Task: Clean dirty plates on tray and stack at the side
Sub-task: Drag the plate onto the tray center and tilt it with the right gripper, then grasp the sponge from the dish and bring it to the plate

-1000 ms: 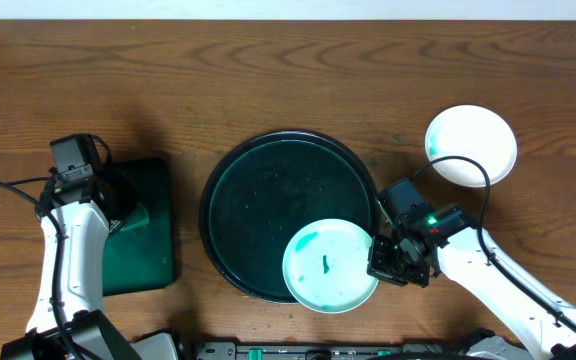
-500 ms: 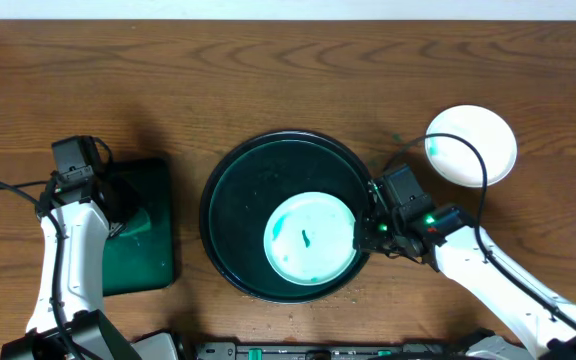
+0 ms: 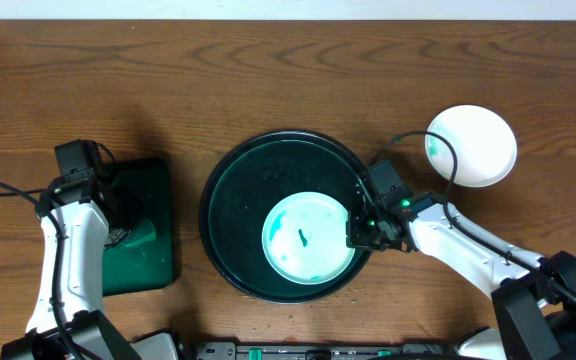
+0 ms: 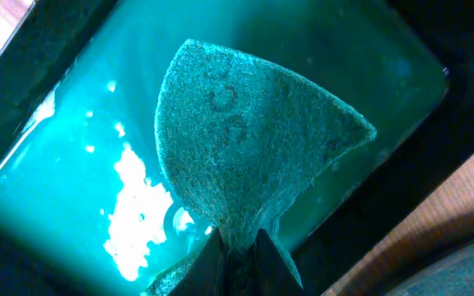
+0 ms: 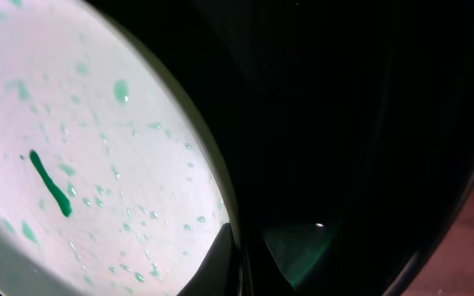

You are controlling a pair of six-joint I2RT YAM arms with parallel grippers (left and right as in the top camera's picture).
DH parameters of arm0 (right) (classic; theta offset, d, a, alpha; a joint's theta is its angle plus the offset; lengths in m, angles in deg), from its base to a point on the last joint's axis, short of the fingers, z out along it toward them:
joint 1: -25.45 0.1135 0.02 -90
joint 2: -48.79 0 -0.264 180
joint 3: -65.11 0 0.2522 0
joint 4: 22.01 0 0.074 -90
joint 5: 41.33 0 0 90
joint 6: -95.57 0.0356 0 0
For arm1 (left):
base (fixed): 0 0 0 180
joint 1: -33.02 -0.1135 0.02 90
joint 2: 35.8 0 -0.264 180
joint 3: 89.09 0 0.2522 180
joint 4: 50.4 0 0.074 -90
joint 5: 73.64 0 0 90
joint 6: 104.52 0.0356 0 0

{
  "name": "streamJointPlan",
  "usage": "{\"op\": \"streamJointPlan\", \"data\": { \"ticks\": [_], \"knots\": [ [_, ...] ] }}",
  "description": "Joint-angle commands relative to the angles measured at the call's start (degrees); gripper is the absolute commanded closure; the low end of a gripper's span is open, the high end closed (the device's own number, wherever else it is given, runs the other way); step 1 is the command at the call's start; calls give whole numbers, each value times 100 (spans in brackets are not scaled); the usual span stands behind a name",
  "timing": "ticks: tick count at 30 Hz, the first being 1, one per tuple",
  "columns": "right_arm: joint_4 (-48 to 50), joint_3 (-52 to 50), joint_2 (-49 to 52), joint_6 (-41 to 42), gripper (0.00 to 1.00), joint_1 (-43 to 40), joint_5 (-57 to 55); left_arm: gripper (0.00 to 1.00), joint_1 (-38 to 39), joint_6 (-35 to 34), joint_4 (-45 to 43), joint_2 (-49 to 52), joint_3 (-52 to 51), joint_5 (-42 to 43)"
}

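Near the left edge of the bench (image 3: 268, 70), a small tray (image 3: 153, 270) of dark green lies with its long side running front to back. The left gripper (image 3: 128, 236) hangs over it, and the left wrist view shows its fingers (image 4: 220, 259) clenched on the narrow end of a teal cloth (image 4: 253, 140). The cloth fans out wide above the pinch, over the small tray's wet, shiny floor.

In the middle of the bench, nearer the front edge, sits the round tray (image 3: 258, 170), dark with a raised rim. The plate (image 3: 298, 240) lies inside it, toward the tray's front right, white with teal smears around its border and one short green streak near the centre. In the right wrist view the streak and many fine green specks show on the plate (image 5: 97, 148), with the round tray (image 5: 344, 123) dark beside it.

The right gripper (image 3: 356, 232) is at the plate's right rim, just inside the tray's right wall. Its fingers (image 5: 220, 255) are shut against that rim, one above the white face.

Toward the right edge, well apart from the tray, a second plate (image 3: 473, 145) rests on the wood, white with a teal smear on its left rim
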Motion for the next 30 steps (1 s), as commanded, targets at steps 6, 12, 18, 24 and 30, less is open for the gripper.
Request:
{"op": "streamJointPlan", "data": {
  "ticks": [6, 12, 18, 24, 30],
  "knots": [
    [55, 308, 57, -260, 78, 87, -162, 93, -24, -28, 105, -37, -17, -9],
    [103, 308, 144, -258, 92, 87, -308, 93, -24, -31, 118, -37, -17, -9],
    [280, 308, 487, -247, 89, 90, -219, 92, -24, -31, 122, -37, -17, -9],
    [308, 313, 525, -212, 99, 87, -195, 93, -24, -31, 125, -39, -17, -9],
    [308, 313, 522, -216, 99, 87, -195, 93, -24, -55, 125, -205, -15, 142]
  ]
}}
